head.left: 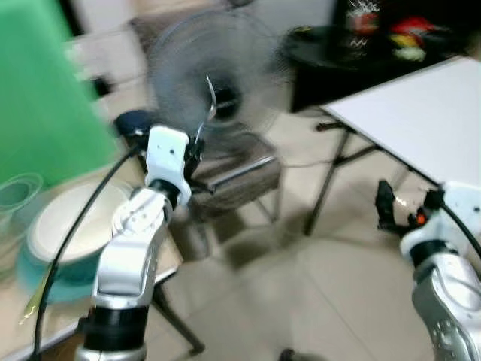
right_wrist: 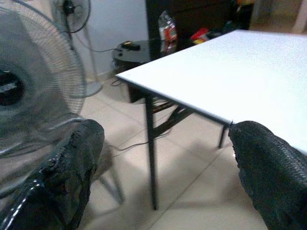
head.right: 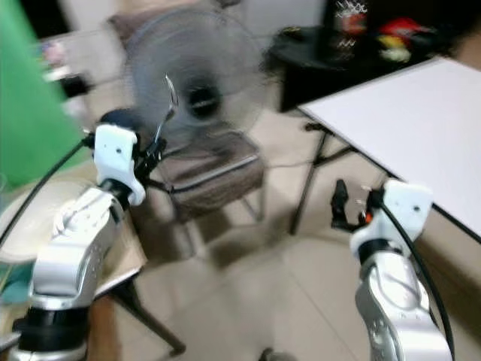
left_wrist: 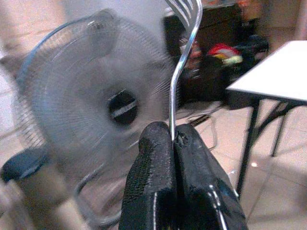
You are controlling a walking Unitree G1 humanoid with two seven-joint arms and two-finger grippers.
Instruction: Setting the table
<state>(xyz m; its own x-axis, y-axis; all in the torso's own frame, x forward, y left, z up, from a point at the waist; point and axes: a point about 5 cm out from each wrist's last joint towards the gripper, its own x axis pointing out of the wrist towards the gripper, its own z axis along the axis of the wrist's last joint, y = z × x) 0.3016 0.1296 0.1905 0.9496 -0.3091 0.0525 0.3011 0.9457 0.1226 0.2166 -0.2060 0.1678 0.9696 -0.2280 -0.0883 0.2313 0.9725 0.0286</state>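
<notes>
Beside the fan (head.left: 218,75), the left end effector (left_wrist: 173,139) pinches a fork (left_wrist: 180,72) upright, the right end effector (right_wrist: 165,167) gapes empty, and the white table (head.left: 421,113) looks unset.

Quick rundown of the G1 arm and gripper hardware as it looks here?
Both arms are silver metal with smooth forearm segments and black joint rings. Each wrist carries a white housing with a black cable looping back along the arm. The left gripper and right gripper each have two long black fingers with rough, textured pads. A small orange-red mark sits beside the right wrist housing.
</notes>
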